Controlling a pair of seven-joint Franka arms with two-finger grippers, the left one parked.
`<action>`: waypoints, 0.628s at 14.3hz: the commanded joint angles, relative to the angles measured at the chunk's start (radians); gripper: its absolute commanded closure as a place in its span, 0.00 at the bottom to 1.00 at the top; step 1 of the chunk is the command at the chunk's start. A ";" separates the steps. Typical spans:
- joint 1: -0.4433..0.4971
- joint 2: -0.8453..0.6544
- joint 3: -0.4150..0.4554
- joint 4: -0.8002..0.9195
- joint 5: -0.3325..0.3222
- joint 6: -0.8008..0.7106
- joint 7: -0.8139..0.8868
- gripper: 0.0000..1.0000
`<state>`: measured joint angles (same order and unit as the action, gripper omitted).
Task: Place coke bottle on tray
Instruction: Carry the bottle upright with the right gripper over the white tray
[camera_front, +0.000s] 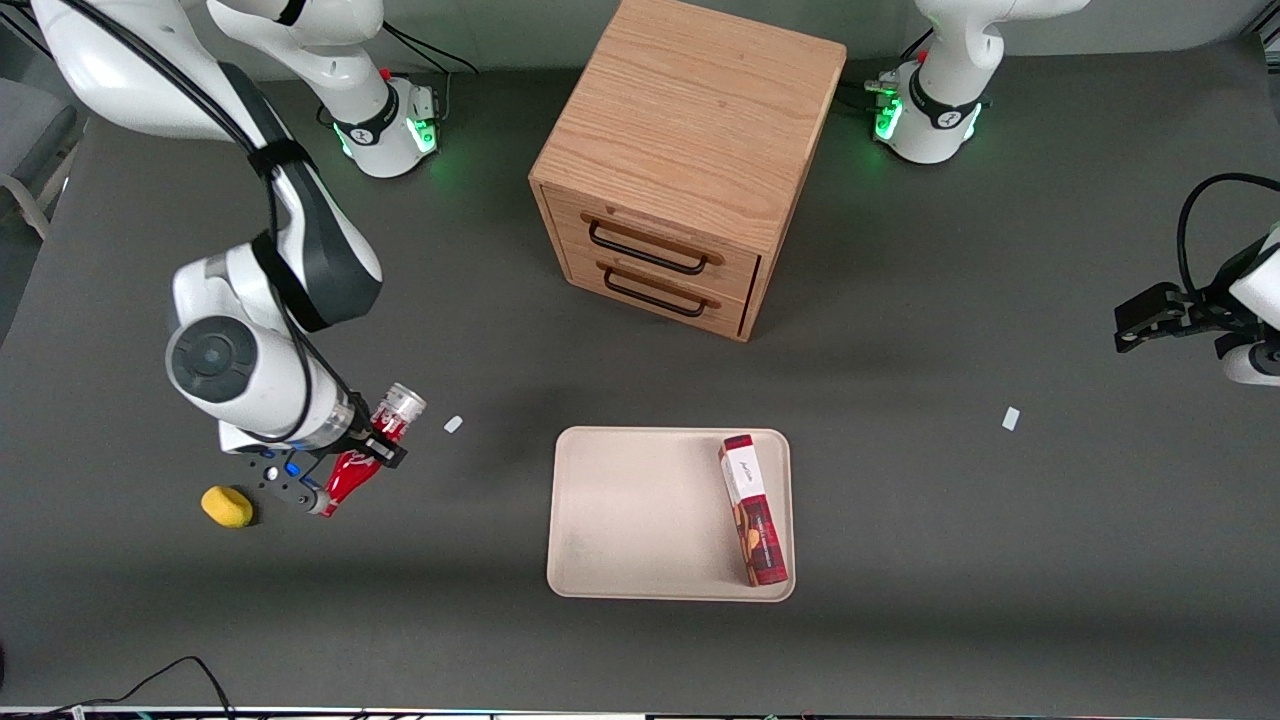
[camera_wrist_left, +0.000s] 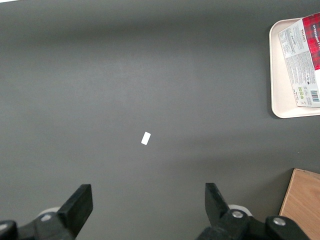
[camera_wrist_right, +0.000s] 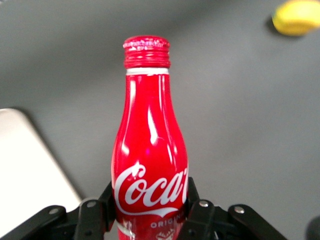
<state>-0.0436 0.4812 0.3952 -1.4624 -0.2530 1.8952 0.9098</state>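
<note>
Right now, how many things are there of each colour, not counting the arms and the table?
Red: 2, coke bottle in the tool, biscuit box
Beige: 1, tray
Yellow: 1, lump
Wood: 1, cabinet
White: 2, scraps
Total: 7

1. the red bottle (camera_front: 368, 455) (camera_wrist_right: 150, 150) with white script is hanging tilted in the gripper (camera_front: 378, 450), above the table, well apart from the tray.
2. the beige tray (camera_front: 640, 520) (camera_wrist_left: 280, 75) is lying flat in front of the cabinet.

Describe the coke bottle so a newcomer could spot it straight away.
Find the beige tray, then look toward the working arm's end of the table. There the gripper holds the coke bottle in shut jaws: slim, glossy red, unlike the rounded yellow lump beside it.
</note>
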 joint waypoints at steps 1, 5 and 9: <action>0.037 0.039 0.022 0.164 0.017 -0.059 -0.121 0.75; 0.123 0.169 0.063 0.373 0.014 -0.054 -0.224 0.75; 0.238 0.338 0.059 0.499 0.012 0.086 -0.363 0.72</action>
<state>0.1432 0.6982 0.4595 -1.0797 -0.2466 1.9230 0.6474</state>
